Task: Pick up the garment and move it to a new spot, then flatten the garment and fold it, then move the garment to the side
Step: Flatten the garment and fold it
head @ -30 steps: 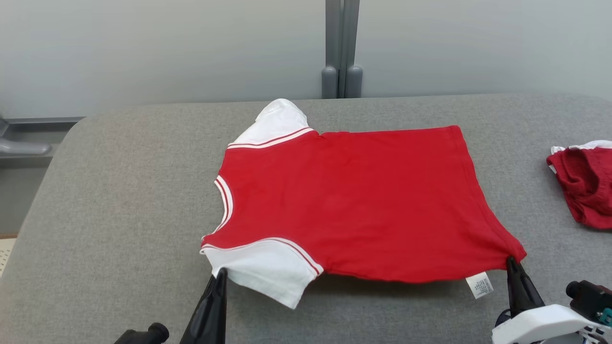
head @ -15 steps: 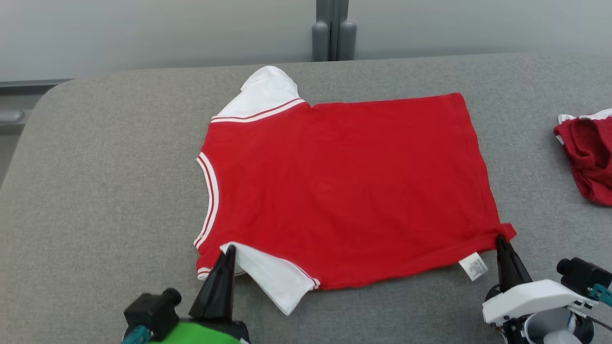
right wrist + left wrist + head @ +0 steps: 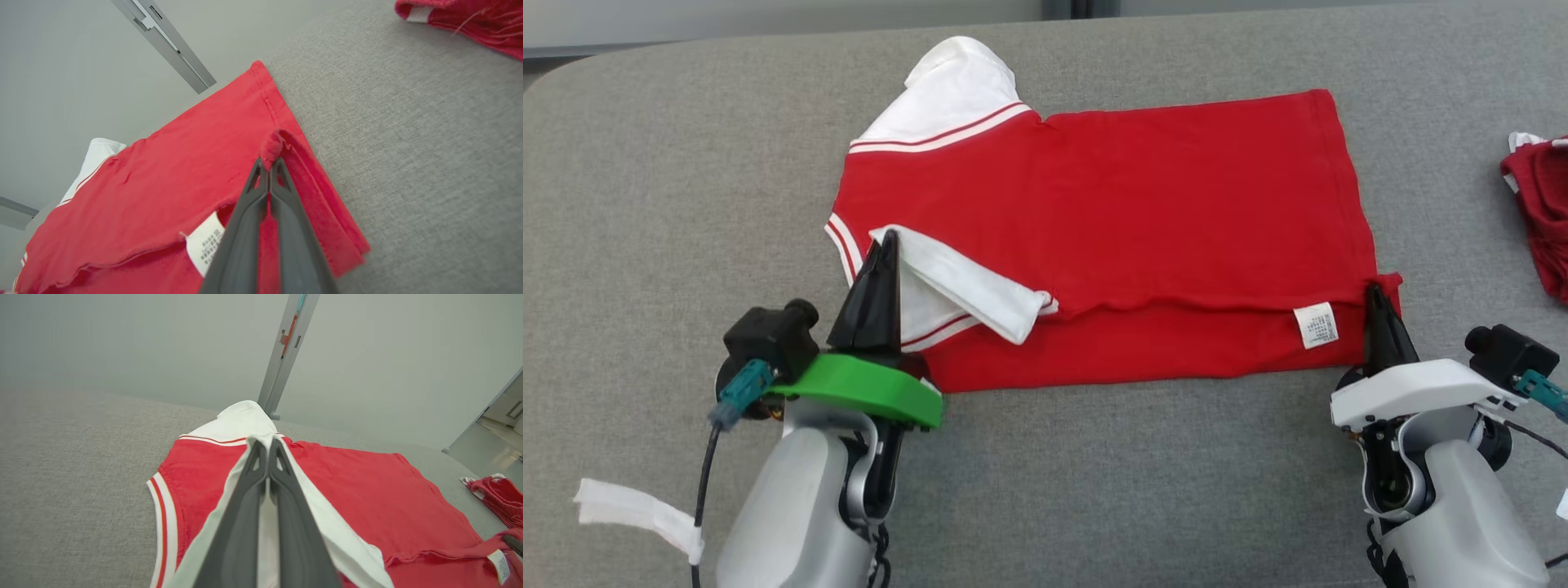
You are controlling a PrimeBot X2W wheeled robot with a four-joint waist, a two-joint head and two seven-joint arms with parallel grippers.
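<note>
The garment (image 3: 1143, 204) is a red T-shirt with white sleeves, spread on the grey table (image 3: 654, 163). Its near long edge is lifted and partly folded over the body, with the white care label (image 3: 1316, 324) showing. My left gripper (image 3: 888, 238) is shut on the near white sleeve (image 3: 968, 290), which lies doubled over the red cloth. In the left wrist view the sleeve (image 3: 327, 535) is pinched between the fingers (image 3: 245, 514). My right gripper (image 3: 1374, 290) is shut on the near hem corner (image 3: 273, 143), held above the lower layer.
A second dark red cloth (image 3: 1542, 204) lies crumpled at the table's right edge; the right wrist view shows that cloth (image 3: 470, 20) too. A white strip of tape (image 3: 629, 510) hangs from the left forearm. Bare grey table surrounds the garment on the left and near side.
Both grippers have carried the garment's near edge away from me, over the shirt's body, so a fold has formed. The head camera has tilted down, shifting the whole picture.
</note>
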